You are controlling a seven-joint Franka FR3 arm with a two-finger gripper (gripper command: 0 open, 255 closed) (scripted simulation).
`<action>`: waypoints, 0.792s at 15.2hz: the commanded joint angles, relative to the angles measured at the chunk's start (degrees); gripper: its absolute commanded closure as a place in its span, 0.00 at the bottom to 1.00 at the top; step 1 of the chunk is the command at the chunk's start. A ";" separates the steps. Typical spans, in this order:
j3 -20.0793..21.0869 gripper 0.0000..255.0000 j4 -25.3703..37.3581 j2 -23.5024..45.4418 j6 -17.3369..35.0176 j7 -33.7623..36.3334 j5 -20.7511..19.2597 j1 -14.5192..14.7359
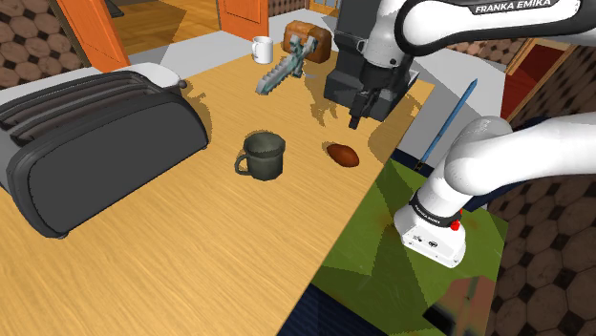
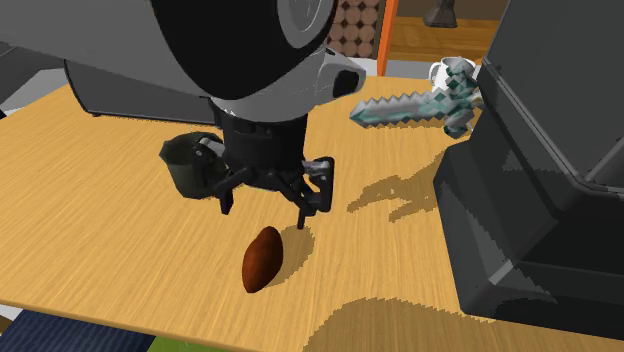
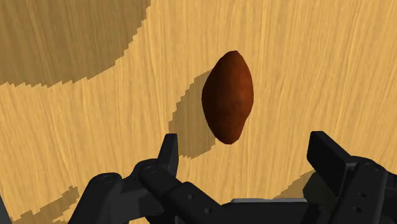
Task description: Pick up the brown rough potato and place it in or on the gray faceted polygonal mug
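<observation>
A brown oval potato (image 1: pixel 343 154) (image 2: pixel 262 258) (image 3: pixel 228 97) lies on the wooden tabletop near its edge. The dark grey faceted mug (image 1: pixel 262 156) (image 2: pixel 190 165) stands upright a short way from it, toward the shoulder view's left. My black gripper (image 1: pixel 368 110) (image 2: pixel 265 210) (image 3: pixel 247 156) hangs open above the table, close over the potato and slightly to one side. Its fingers (image 3: pixel 168 156) stand wide apart and touch nothing. The potato lies just ahead of the fingertips.
A large dark toaster (image 1: pixel 86 143) fills the shoulder view's left. A pixelated sword (image 1: pixel 287 67) (image 2: pixel 415 105), a white mug (image 1: pixel 263 49) (image 2: pixel 445 72) and a brown loaf-like object (image 1: pixel 308 40) sit at the back. A dark appliance (image 2: pixel 540 220) stands beside the gripper. The table edge (image 1: pixel 353 215) runs close to the potato.
</observation>
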 commanded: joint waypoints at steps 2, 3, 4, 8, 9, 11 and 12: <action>0.10 0.00 -6.06 0.55 7.79 -0.33 2.08 0.60; 0.11 0.00 -7.85 1.13 10.50 -0.54 2.85 0.88; 0.11 0.00 -9.55 1.91 13.34 -0.78 3.69 1.23; 0.43 0.00 -12.37 4.74 19.33 -1.28 5.29 2.23; 0.53 0.00 -12.81 5.47 20.51 -1.37 5.58 2.46; 0.71 0.00 -13.62 7.04 22.92 -1.57 6.19 2.96; 0.79 0.00 -14.01 7.88 24.15 -1.69 6.52 3.22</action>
